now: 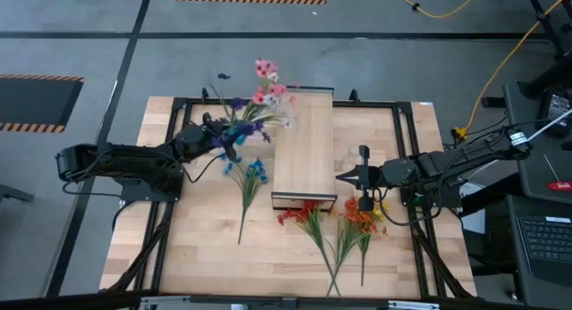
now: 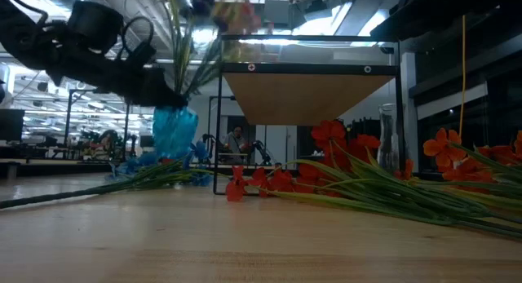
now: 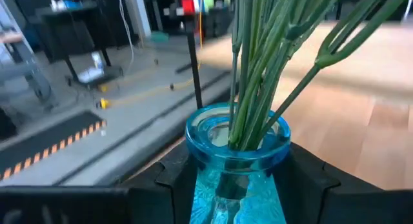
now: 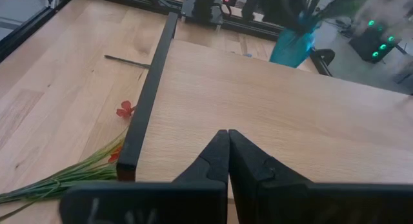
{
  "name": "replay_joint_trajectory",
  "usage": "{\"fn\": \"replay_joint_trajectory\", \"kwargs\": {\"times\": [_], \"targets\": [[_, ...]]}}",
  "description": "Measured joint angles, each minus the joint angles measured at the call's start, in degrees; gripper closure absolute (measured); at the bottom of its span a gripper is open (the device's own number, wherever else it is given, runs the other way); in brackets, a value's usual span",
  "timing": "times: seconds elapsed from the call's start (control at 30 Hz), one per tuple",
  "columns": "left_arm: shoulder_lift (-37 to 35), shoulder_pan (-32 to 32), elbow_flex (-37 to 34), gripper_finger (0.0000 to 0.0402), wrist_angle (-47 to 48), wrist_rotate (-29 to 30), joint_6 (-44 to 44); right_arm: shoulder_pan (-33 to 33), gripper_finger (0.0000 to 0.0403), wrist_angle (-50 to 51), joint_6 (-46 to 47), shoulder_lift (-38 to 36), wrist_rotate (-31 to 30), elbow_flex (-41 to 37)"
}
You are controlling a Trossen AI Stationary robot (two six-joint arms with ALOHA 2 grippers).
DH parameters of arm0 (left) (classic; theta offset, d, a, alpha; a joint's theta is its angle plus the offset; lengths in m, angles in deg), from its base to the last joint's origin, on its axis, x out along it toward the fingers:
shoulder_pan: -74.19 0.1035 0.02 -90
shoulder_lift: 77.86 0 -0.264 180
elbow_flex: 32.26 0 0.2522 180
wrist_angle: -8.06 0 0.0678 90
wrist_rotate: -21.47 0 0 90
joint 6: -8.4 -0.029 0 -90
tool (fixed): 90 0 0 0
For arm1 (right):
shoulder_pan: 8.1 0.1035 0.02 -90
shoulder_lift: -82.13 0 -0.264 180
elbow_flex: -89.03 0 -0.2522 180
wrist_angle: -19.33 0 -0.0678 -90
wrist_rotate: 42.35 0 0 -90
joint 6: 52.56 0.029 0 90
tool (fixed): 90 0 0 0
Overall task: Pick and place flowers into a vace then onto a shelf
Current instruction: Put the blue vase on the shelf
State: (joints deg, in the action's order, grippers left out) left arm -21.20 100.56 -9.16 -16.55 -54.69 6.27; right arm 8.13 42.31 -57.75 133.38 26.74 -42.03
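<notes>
Grey floor [image 1: 268, 64], hazard-striped mats [image 1: 40, 79] — yellow cable [image 1: 500, 64]

The shelf [image 1: 303, 147] top lies bare, open from above. The right end effector [image 1: 340, 176], fingers together, sits at its right edge, and the blue vase [image 1: 230, 140] hangs just off its left. Red sprigs [image 1: 304, 216] and orange sprigs [image 1: 359, 217] clutter the near table [image 1: 206, 247]; its near-left corner stays free.

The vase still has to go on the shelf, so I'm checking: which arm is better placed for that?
Left. Its gripper holds the blue vase of flowers beside the shelf; the right gripper is shut, empty.
</notes>
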Motion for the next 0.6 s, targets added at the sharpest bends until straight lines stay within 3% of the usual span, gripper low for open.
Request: {"fn": "replay_joint_trajectory", "kwargs": {"times": [0.3,0.47,0.6], "targets": [[-6.4,0.0,4.6,0.0241,1.8,-3.3,-0.8,0.0,0.0395,0.0,-0.7,0.0,0.0,0.0],[-5.4,0.0,11.6,0.0241,12.6,-9.9,0.8,0.0,0.0395,-0.9,-1.2,0.0,-0.5,0.0],[-3.3,0.1,16.0,0.0241,13.5,-11.4,1.3,0.0,0.0395,-1.4,-1.3,0.0,-0.5,0.0]]}}
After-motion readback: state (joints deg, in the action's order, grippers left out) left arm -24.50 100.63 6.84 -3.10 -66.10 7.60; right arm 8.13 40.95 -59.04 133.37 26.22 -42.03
